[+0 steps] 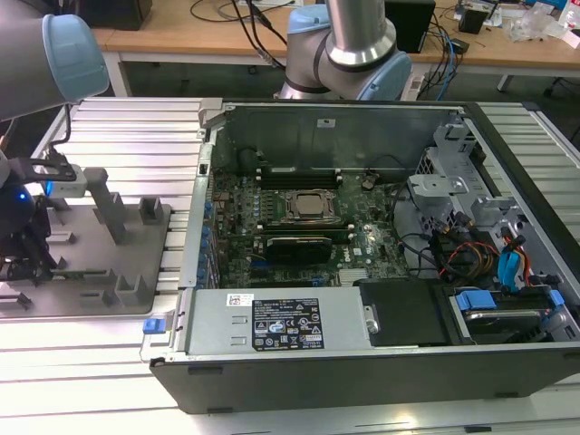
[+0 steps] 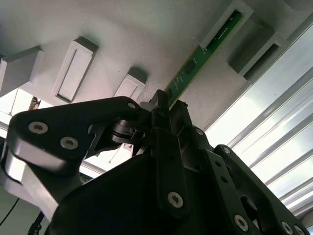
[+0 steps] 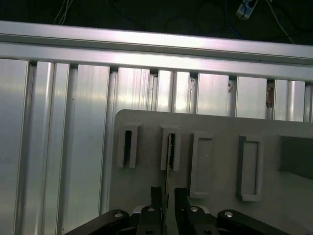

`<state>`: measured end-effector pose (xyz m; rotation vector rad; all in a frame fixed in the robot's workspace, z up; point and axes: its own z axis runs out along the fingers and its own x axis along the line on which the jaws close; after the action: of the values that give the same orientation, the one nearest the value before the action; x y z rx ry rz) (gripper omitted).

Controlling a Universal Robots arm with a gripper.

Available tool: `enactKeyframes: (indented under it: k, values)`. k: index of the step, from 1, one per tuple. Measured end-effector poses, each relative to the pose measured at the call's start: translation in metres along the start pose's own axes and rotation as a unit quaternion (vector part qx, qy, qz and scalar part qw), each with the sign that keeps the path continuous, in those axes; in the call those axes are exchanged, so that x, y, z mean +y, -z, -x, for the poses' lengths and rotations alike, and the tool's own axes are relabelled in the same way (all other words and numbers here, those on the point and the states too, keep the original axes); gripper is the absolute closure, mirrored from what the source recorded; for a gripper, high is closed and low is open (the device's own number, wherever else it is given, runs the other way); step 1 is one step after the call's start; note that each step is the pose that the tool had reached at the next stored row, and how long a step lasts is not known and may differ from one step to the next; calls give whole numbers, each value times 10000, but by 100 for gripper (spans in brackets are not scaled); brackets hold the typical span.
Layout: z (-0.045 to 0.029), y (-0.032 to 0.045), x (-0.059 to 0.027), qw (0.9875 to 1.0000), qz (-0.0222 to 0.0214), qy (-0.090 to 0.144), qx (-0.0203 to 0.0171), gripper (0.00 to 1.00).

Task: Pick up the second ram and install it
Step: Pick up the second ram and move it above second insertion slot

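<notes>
Straddling the second ram [image 3: 170,152], stood on edge in the grey fixture block [image 3: 176,152] for easy lifting, the hand's [image 3: 167,193] clamping impossible to tell.

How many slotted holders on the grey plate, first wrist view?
2. The empty holder sits nearest the plate corner; the filled holder beside it carries the second ram on edge, gripper at the stick. Others may be out of frame.
</notes>
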<state>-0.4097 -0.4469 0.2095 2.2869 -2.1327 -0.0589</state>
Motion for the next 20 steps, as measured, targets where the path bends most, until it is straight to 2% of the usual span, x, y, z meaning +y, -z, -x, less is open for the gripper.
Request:
enactKeyframes:
  k: [5, 6, 9, 11, 12, 13, 20]
  values:
    - [0, 1, 0, 10000, 0, 0, 0, 79]
    - [0, 1, 0, 10000, 0, 0, 0, 87]
    - [0, 3, 0, 10000, 0, 0, -1, 87]
    - [-2, 5, 1, 10000, 0, 1, -18, 87]
    - [-5, 4, 1, 10000, -4, 2, -50, 87]
    - [-6, 3, 1, 10000, -5, 2, -62, 87]
    - [-8, 3, 1, 10000, -6, 2, -66, 85]
